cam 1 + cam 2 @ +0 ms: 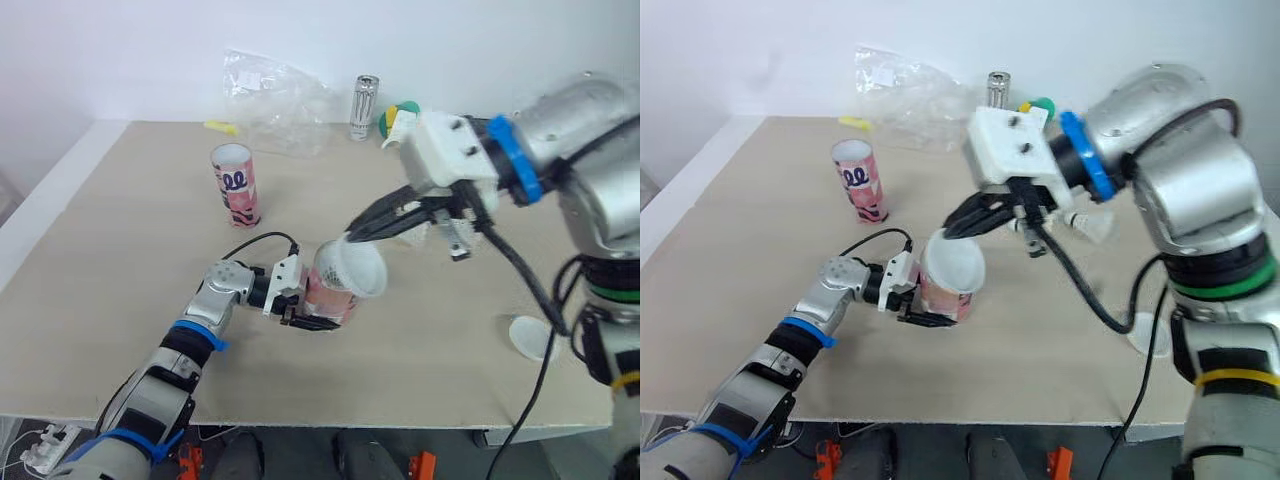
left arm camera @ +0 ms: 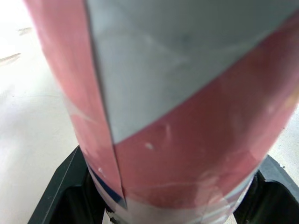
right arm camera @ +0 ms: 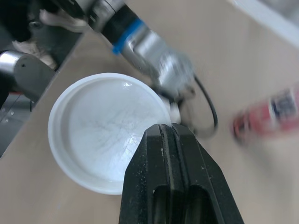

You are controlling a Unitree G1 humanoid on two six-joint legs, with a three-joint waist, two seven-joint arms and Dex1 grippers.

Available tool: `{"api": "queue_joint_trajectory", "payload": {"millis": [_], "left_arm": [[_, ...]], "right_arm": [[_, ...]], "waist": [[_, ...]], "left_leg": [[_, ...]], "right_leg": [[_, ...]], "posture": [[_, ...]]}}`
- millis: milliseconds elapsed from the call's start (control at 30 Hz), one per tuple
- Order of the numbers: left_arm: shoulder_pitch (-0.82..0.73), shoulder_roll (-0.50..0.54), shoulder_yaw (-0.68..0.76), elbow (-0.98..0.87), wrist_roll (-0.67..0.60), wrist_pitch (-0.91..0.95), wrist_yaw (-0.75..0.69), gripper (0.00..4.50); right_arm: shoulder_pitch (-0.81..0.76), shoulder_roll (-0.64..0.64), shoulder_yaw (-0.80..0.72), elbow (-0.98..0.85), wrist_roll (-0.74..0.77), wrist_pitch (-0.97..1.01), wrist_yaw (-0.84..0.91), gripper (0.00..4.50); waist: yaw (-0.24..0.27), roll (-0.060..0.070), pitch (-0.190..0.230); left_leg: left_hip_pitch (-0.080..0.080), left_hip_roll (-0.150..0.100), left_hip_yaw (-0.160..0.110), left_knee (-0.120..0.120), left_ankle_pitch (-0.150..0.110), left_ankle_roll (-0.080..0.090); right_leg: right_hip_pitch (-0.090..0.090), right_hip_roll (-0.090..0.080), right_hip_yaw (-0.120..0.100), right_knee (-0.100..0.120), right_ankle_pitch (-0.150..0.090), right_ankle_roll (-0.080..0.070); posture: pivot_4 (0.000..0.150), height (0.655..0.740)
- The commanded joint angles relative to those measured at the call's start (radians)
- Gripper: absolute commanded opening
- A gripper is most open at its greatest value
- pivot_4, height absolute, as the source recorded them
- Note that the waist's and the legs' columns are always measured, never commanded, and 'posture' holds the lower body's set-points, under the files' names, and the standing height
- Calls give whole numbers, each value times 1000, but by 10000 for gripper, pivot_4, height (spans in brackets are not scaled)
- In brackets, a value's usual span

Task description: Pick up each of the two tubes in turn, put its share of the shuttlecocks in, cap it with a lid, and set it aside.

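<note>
Roughly mid-table, the left gripper [image 1: 310, 306] is clamped on a pink tube [image 1: 326, 292], its black fingers [image 2: 60, 186] on either side of the tube's body. The tube leans, with its open end turned up and to the right. The right gripper [image 1: 352, 236] has its fingers pressed together, pinching the rim of a translucent lid [image 1: 364, 270]. This lid is at the tube's mouth; I cannot tell if it is seated. A second pink tube [image 1: 236, 186] stands upright, far left on the table [image 1: 120, 250]. A second lid [image 1: 530, 338] lies flat near the right edge. A plastic bag [image 1: 276, 100] and a metal can [image 1: 364, 107] sit along the far side.
</note>
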Motion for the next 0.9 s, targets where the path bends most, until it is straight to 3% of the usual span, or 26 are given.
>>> {"api": "queue_joint_trajectory", "payload": {"millis": [33,333,633,900], "left_arm": [[31,7,-36,76,88,-6,25,28133],[63,15,-33,67,88,-21,40,28133],[92,35,-25,35,86,2,46,28133],[89,40,-17,29,80,18,51,28133]], "right_arm": [[-20,10,79,80,-118,-124,13,659],[-66,40,152,264,-251,-325,57,659],[-83,51,143,267,-232,-337,68,659],[-5,-20,203,172,-251,-401,69,659]], "waist": [[4,-4,-1],[3,-3,-2],[0,-3,-2],[1,-3,-2]], "left_leg": [[0,0,-1,0,0,0],[-3,0,0,-2,2,-2],[-2,0,0,-2,2,-3],[-2,0,0,-3,2,-3]], "right_leg": [[0,0,-1,0,0,0],[0,0,1,-1,0,0],[0,0,1,-1,0,-1],[0,0,1,-1,-1,-1]], "posture": [[1500,7400],[1500,7400],[1500,7400],[1500,7400]]}}
